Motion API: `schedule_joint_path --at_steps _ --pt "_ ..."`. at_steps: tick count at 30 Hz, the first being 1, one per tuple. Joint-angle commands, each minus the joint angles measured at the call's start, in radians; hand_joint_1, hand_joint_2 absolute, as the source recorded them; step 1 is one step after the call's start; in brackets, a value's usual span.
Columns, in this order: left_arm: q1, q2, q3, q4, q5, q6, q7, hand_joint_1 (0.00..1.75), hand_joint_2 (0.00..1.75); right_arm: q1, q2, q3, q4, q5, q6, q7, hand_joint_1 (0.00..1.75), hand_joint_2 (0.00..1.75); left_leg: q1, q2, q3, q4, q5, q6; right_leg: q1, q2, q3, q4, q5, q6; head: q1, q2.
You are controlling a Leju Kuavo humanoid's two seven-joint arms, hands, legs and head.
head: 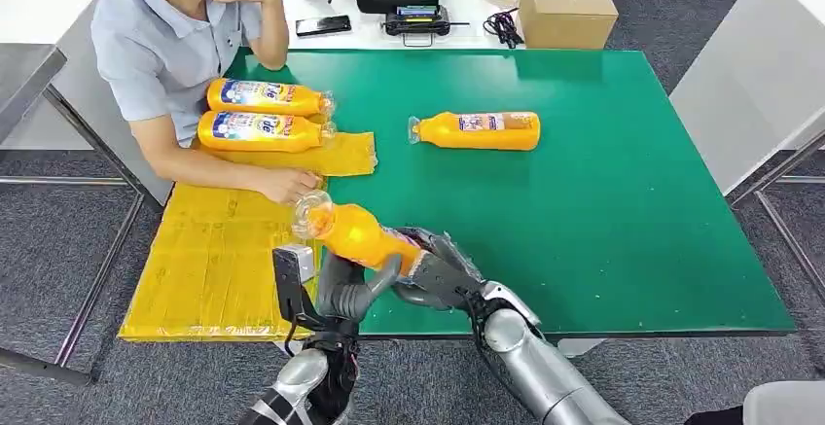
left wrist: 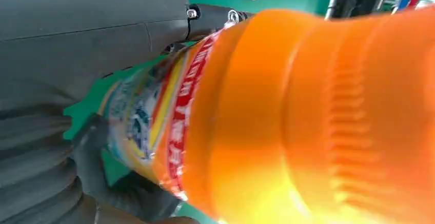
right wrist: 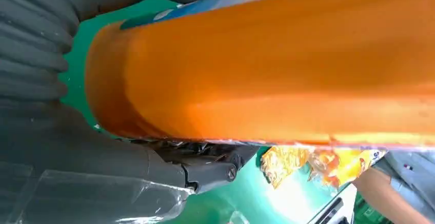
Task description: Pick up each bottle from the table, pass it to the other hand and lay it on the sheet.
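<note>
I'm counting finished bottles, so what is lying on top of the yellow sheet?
Two orange plastic bottles lie side by side at the far end of the yellow sheet. A seated person's forearm rests there, hiding the sheet beneath.

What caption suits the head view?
Both hands, left and right, hold an orange bottle beside the yellow sheet.

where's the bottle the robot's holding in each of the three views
Head view: the held bottle is low and centre, cap end toward the yellow sheet, between the left hand and right hand.
Left wrist view: its neck and label loom close.
Right wrist view: its orange body spans the picture.
Shared landmark: the green table.
</note>
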State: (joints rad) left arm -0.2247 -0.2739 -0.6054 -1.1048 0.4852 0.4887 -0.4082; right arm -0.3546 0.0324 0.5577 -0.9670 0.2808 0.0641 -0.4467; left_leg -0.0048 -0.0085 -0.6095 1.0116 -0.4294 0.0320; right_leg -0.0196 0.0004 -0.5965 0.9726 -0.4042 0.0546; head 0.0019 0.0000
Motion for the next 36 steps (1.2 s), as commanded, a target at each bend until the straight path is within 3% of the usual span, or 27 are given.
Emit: schedule_joint_path --at_steps 1,2,3,4,10,11,12,13,14,15,23,28,31,33,36 --pt "-0.022 0.016 0.009 -0.007 0.007 0.004 -0.002 0.00 1.75 -0.038 0.003 0.052 0.066 0.001 -0.006 0.000 1.75 1.75 0.000 0.001 0.002 0.000 -0.001 -0.001 0.000 0.001 0.002 0.000 0.000 -0.002 0.000 0.000" --pt "-0.027 0.016 0.003 0.002 0.006 -0.002 -0.005 0.07 1.75 -0.039 0.005 0.056 0.064 0.000 -0.004 -0.001 1.75 1.75 0.001 0.002 0.004 0.000 -0.002 -0.002 0.001 0.002 0.004 0.000 -0.001 -0.003 0.000 0.000" --pt "-0.029 0.016 0.000 0.005 0.005 -0.004 -0.007 1.66 1.75 -0.040 0.005 0.058 0.063 -0.001 -0.004 -0.001 1.75 1.75 0.001 0.002 0.003 0.000 -0.001 -0.002 0.001 0.001 0.003 -0.001 0.000 -0.002 0.000 0.000" --pt "-0.029 0.016 0.000 0.005 0.005 -0.004 -0.007 1.75 1.75 -0.040 0.005 0.058 0.063 -0.001 -0.004 -0.001 1.75 1.75 0.000 0.001 0.002 0.000 -0.001 -0.001 0.000 0.001 0.001 0.000 0.000 -0.001 0.000 0.000" --pt "-0.035 0.024 -0.026 0.016 -0.030 -0.008 -0.034 1.75 1.75 -0.048 0.005 0.059 0.071 -0.020 0.007 0.001 1.75 1.75 0.001 0.002 0.003 0.000 -0.001 -0.002 0.001 0.001 0.003 0.000 -0.001 -0.002 0.000 0.000" --pt "-0.038 0.025 -0.031 0.023 -0.044 0.005 -0.039 1.75 1.75 -0.049 0.007 0.056 0.074 -0.028 0.008 0.004 1.64 1.75 0.001 0.002 0.005 0.000 -0.002 -0.002 0.001 0.001 0.005 0.000 -0.002 -0.003 0.000 0.000" --pt "-0.038 0.025 -0.031 0.023 -0.044 0.005 -0.039 1.75 1.75 -0.049 0.007 0.056 0.074 -0.028 0.008 0.004 1.64 1.75 0.001 0.001 0.004 0.000 -0.002 -0.002 0.001 0.001 0.004 0.000 -0.001 -0.002 0.000 0.000" --pt "-0.042 0.026 -0.032 0.034 -0.054 0.016 -0.044 1.75 1.75 -0.052 0.007 0.056 0.077 -0.029 0.008 0.005 1.29 1.75 0.001 0.001 0.003 0.000 -0.001 -0.001 0.001 0.001 0.003 -0.001 -0.001 -0.002 0.000 0.000" --pt "-0.047 0.026 -0.036 0.044 -0.070 0.027 -0.047 1.75 1.75 -0.054 0.007 0.055 0.081 -0.029 0.005 0.007 0.10 1.75 0.001 0.002 0.005 0.000 -0.002 -0.002 0.001 0.001 0.005 0.000 -0.001 -0.003 0.000 0.000" --pt "-0.053 0.026 -0.040 0.060 -0.091 0.040 -0.051 1.75 1.75 -0.055 0.011 0.048 0.090 -0.034 -0.004 0.016 0.00 1.75 0.001 0.002 0.004 -0.001 -0.001 -0.002 0.001 0.001 0.003 -0.001 -0.001 -0.002 0.000 0.000" --pt "-0.056 0.026 -0.034 0.063 -0.100 0.032 -0.058 1.75 1.75 -0.067 0.019 0.046 0.119 -0.032 -0.020 0.028 0.00 1.75 0.000 0.001 0.003 -0.001 -0.001 -0.001 0.001 0.000 0.003 -0.001 0.000 -0.002 0.000 0.000" --pt "-0.034 0.060 -0.036 -0.038 -0.199 0.064 -0.090 1.75 1.75 -0.051 0.017 0.030 0.140 0.001 -0.097 0.027 0.00 1.75 0.001 0.001 0.004 0.000 -0.001 -0.002 0.001 0.000 0.004 0.000 -0.001 -0.002 0.000 0.000" --pt "-0.006 0.101 -0.031 -0.111 -0.424 0.175 -0.088 1.75 1.75 0.014 -0.001 0.008 0.105 0.082 -0.200 0.024 0.00 1.75 0.001 0.001 0.005 -0.001 -0.002 -0.002 0.001 0.000 0.005 -0.001 -0.001 -0.003 0.000 0.000" --pt "0.052 0.065 0.133 -0.161 -0.843 0.209 -0.089 1.75 1.75 0.059 -0.019 -0.008 0.074 0.219 -0.335 0.036 0.00 1.75 0.001 0.000 0.004 -0.001 -0.001 -0.001 0.001 -0.001 0.003 -0.001 -0.001 -0.002 0.000 0.000" --pt "0.050 0.078 0.133 -0.172 -0.840 0.209 -0.085 1.75 1.75 0.061 -0.022 -0.016 0.067 0.221 -0.332 0.035 0.00 1.75 0.001 0.001 0.004 -0.001 -0.001 -0.002 0.001 0.001 0.004 -0.001 -0.001 -0.002 0.000 0.000"
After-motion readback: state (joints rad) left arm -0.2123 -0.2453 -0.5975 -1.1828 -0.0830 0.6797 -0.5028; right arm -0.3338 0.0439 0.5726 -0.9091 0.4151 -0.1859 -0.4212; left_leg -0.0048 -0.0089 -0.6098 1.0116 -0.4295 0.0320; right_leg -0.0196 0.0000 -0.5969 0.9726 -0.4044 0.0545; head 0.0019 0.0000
